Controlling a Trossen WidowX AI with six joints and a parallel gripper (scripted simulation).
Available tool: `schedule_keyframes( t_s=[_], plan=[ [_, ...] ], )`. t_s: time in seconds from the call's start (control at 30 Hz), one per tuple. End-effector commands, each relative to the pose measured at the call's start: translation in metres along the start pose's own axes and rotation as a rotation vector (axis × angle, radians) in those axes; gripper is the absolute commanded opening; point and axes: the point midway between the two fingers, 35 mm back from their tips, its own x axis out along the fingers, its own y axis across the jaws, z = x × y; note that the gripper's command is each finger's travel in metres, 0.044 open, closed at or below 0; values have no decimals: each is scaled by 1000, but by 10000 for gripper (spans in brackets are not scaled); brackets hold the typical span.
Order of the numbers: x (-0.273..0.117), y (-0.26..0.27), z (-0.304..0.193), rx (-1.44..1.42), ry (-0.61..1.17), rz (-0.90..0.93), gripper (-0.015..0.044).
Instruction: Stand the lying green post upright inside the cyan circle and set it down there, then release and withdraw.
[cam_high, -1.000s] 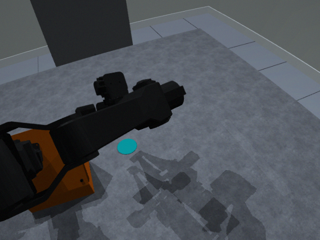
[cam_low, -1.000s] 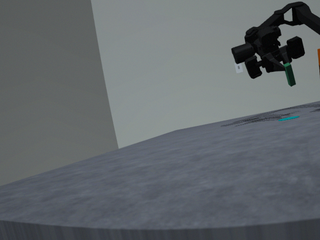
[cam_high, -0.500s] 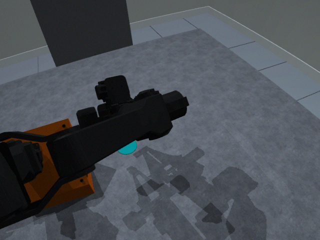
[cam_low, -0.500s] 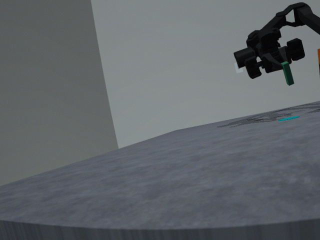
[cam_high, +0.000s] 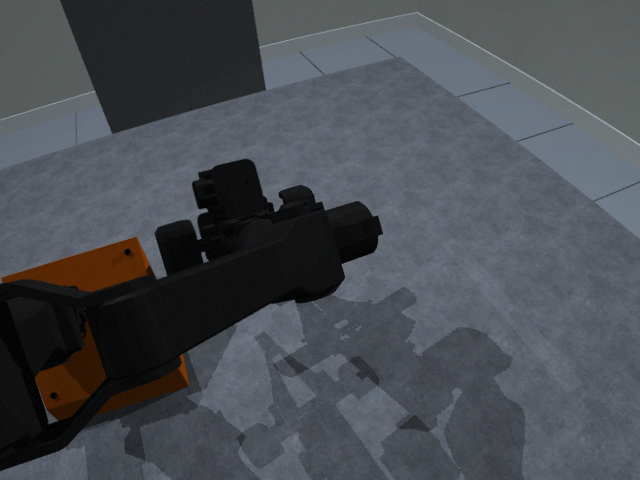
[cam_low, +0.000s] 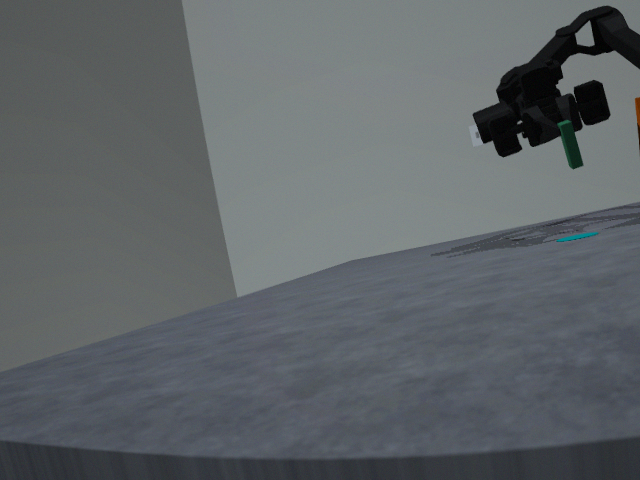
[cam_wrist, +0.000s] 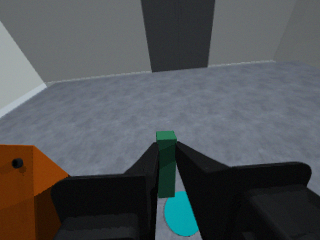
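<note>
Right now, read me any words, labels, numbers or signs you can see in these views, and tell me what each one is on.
No legible text in any view.
Small white plate on the wall behind the gripper: a dark mark, too small and blurred to read.
Green post, cyan circle, orange block: unmarked.

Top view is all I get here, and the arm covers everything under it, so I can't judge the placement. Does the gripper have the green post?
Observer: Yes, the gripper is shut on the green post; the wrist view shows it between the fingers.
Operator: Is it on the table yet?
Observer: No. In the exterior view it hangs well above the table.
Operator: Is it upright?
Observer: Nearly; the exterior view shows a slight tilt.
Operator: Where's the cyan circle?
Observer: The wrist view shows the cyan circle on the table below the post's lower end.
</note>
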Motion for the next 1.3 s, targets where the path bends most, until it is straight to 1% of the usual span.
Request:
schedule_keyframes(
  t_s=[0.0, 1.0, 1.27],
  plan=[
    [-1, 1, 1, -13, -32, -12, 23],
    [-19, -6, 1, -86, -218, -149, 23],
    [-20, -6, 1, -90, -227, -157, 23]
  ],
)
